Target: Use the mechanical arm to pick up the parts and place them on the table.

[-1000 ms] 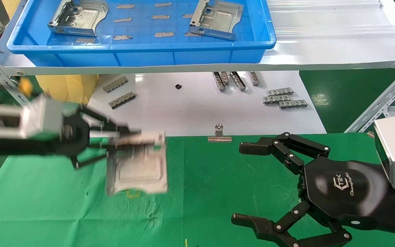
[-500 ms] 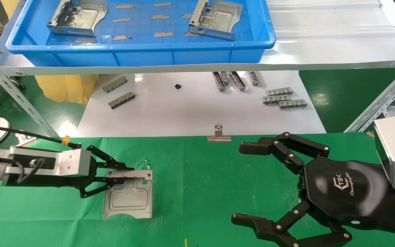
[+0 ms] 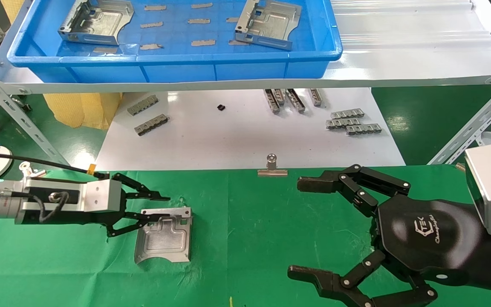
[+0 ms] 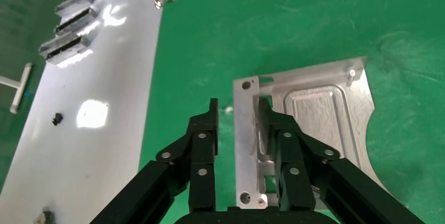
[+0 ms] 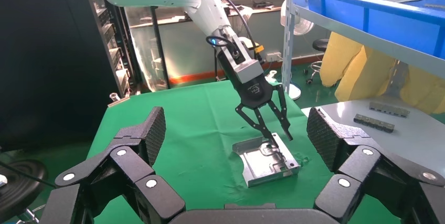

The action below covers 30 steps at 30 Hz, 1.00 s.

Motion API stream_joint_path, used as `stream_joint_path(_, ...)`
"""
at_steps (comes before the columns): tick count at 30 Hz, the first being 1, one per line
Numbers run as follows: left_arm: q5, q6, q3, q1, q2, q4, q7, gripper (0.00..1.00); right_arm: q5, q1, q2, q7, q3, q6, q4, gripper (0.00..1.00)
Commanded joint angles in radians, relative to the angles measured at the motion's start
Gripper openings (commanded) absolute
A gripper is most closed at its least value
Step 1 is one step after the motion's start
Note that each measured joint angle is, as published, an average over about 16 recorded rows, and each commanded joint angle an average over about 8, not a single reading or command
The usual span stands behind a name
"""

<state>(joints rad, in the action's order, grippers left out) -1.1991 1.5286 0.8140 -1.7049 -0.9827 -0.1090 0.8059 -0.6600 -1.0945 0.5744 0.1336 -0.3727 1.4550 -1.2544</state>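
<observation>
Head view is showing the left gripper (image 3: pixel 154 209), jaws spread, releasing the sheet-metal plate (image 3: pixel 164 236) onto the green table (image 3: pixel 271 221), calling for retreat next.

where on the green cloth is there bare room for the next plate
Bare green table lies between the part just set down and the right hand, running back to the binder clip. The strip in front of the part is also bare. The left hand, open, straddles the part's rim, crowding that side; the right hand fills the right.
</observation>
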Motion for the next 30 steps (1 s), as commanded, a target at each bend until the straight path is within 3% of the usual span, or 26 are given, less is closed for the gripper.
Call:
stream_joint_path(1, 0.001, 0.010, -0.001, -0.007, -0.003, 0.014, 0.011, 1.00, 0.000, 0.000, 0.000, 0.000, 0.000, 0.000, 0.000, 1.00)
stream_joint_path(13, 0.147, 0.077, -0.078, 0.040, 0.014, 0.033, -0.174, 1.00, 0.000, 0.000, 0.000, 0.000, 0.000, 0.000, 0.000, 1.00)
stream_joint_path(23, 0.156, 0.076, -0.087, 0.052, 0.021, 0.011, -0.185, 1.00, 0.000, 0.000, 0.000, 0.000, 0.000, 0.000, 0.000, 1.00)
stream_joint_path(30, 0.186, 0.066, -0.129, 0.106, 0.054, -0.099, -0.261, 1.00, 0.000, 0.000, 0.000, 0.000, 0.000, 0.000, 0.000, 1.00)
